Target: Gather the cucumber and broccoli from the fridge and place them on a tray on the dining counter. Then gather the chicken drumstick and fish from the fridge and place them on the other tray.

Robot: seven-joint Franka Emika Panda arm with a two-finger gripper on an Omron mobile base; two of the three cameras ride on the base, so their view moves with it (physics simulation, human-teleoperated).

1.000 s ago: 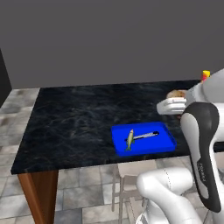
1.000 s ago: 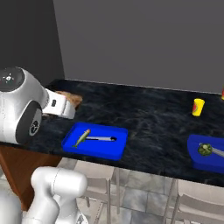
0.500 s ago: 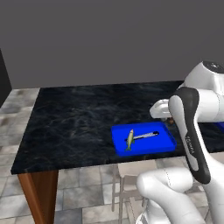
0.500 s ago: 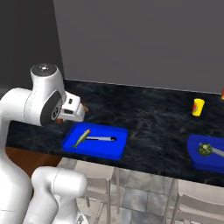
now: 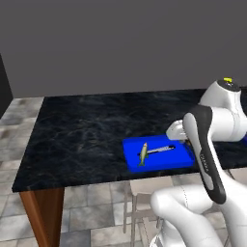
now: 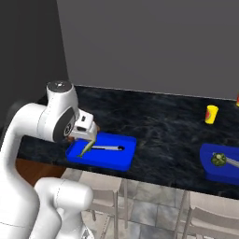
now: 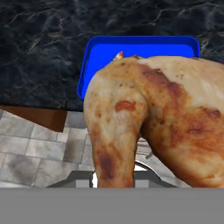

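The chicken drumstick (image 7: 153, 118), orange-brown and glossy, looms close in the hand view, and my gripper (image 6: 89, 132) is shut on it. It hangs over the near edge of a blue tray (image 7: 144, 46) on the black dining counter (image 5: 82, 135). The fish (image 5: 143, 153) lies on that tray (image 5: 179, 157) beside a thin grey utensil (image 5: 162, 149). In the right base view the fish (image 6: 85, 148) sits just below my hand. The broccoli (image 6: 218, 159) rests on a second blue tray (image 6: 211, 173) at the far right. The cucumber and the fridge are out of view.
A yellow cup (image 6: 211, 114) stands on the counter (image 6: 163, 126) at the back right. A brown wooden leg (image 5: 43, 212) holds up the counter's left end. Pale chairs (image 6: 205, 221) are tucked below the front edge, over a grey tiled floor.
My hand with the drumstick has moved down and over toward the blue tray holding the fish. The arm's upper links have swung round with it. The fish and utensil have not moved.
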